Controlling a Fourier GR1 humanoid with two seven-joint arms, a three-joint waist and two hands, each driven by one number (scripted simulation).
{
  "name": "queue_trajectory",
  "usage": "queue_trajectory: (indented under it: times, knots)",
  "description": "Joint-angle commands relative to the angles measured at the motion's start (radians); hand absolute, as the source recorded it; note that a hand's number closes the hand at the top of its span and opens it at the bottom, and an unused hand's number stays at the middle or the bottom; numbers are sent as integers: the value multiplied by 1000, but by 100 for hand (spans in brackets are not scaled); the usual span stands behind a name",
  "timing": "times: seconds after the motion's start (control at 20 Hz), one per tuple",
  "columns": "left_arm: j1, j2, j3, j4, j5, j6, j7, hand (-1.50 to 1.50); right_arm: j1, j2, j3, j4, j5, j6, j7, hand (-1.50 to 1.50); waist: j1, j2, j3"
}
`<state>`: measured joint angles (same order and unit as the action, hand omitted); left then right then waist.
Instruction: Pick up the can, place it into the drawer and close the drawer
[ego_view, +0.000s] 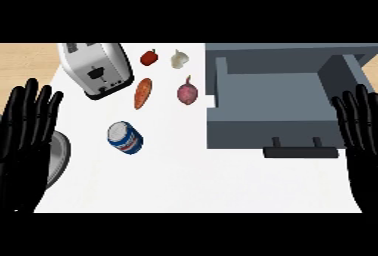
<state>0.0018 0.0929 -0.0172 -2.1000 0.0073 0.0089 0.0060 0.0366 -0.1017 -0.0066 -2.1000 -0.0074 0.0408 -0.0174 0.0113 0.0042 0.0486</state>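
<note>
L hand (26, 145) by plate (59, 159); can (125, 138) near carrot (143, 93), toaster (96, 67); drawer (251, 132) open.

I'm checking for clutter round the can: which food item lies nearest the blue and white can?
The long orange vegetable, just beyond the blue and white can; the reddish-purple bulb, white garlic and small red fruit lie farther off.

No legible text, numbers or signs, label on the can (125, 138) cannot be read
</note>
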Motion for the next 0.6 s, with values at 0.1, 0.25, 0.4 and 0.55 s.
queue_trajectory:
  times: [0.1,0.25,0.4,0.55]
  knots:
    - [-39,104,62,-5,188,-167,29,-150,-6,19,-31,-4,-49,-7,-5,-150,-13,-5,-49]
    - [-4,183,120,67,379,-358,-62,-150,-51,50,-3,-9,-4,-62,39,-150,-3,-3,-52]
    - [54,198,144,164,345,-248,200,-150,76,42,-43,-1,-13,-90,194,-150,-21,-3,-49]
    - [-1,254,227,201,441,-289,241,-150,37,-2,-90,10,-36,-72,242,-150,-15,-4,-49]
